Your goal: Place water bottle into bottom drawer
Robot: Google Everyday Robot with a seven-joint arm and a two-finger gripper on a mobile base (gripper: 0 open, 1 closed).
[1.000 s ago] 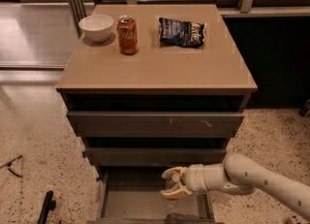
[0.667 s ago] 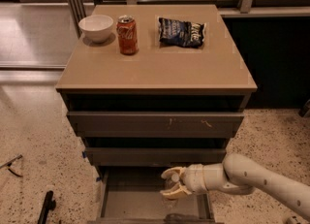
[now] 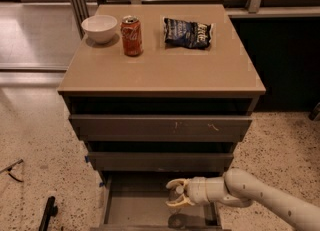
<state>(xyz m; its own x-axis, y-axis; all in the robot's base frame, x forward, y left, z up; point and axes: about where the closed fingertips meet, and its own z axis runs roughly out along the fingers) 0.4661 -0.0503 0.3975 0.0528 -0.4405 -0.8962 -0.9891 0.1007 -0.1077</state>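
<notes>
My gripper (image 3: 177, 194) reaches from the right over the open bottom drawer (image 3: 135, 210), the lowest of three. Its pale curved fingers (image 3: 176, 183) close around the clear water bottle (image 3: 178, 191), which shows only faintly between them. The shadow of the gripper and bottle appears as a dim round shape on the drawer's grey floor. I cannot tell whether the bottle touches the floor.
On the cabinet top (image 3: 165, 70) stand a white bowl (image 3: 99, 27), a red-orange soda can (image 3: 132, 36) and a dark chip bag (image 3: 188, 32). The two upper drawers (image 3: 160, 127) stand slightly open. A dark object (image 3: 48, 211) lies on the speckled floor at the left.
</notes>
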